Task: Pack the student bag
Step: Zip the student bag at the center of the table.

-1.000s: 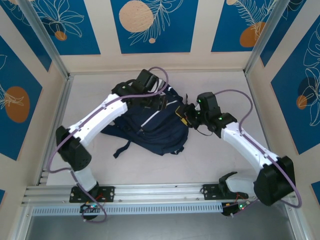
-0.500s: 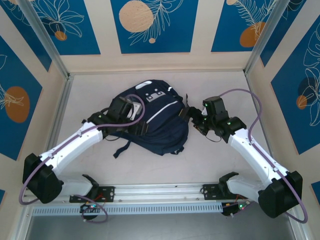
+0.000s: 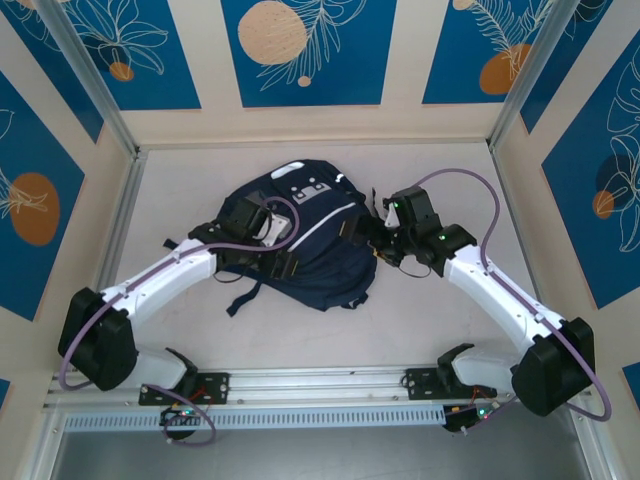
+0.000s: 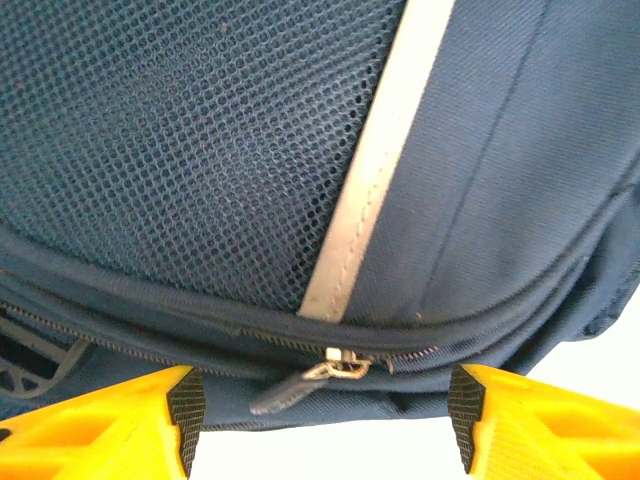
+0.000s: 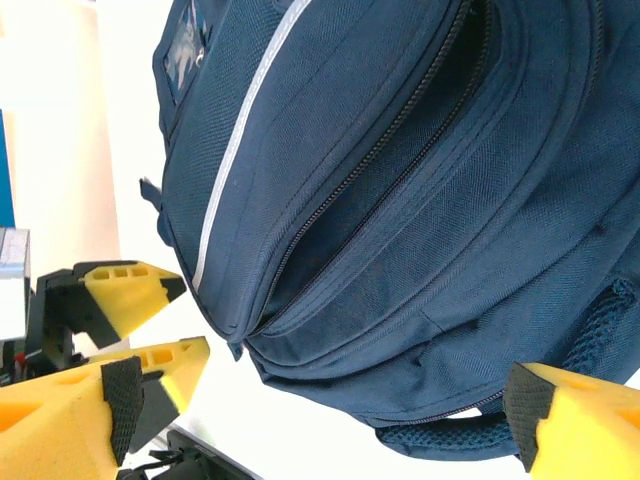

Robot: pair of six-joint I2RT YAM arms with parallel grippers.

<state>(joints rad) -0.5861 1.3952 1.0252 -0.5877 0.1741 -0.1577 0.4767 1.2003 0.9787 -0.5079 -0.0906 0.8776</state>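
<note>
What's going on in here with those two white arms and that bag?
Two robot arms are working at a large dark navy fabric backpack that lies flat on the pale table. The left end effector hangs open at the bag's left side, with a small zip pull between its yellow fingers but not pinched. The right end effector is open at the bag's right edge and holds nothing.

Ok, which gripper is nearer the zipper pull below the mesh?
Left. The left gripper has the zipper pull between its open fingers; the right gripper is at the student bag's opposite side.
</note>
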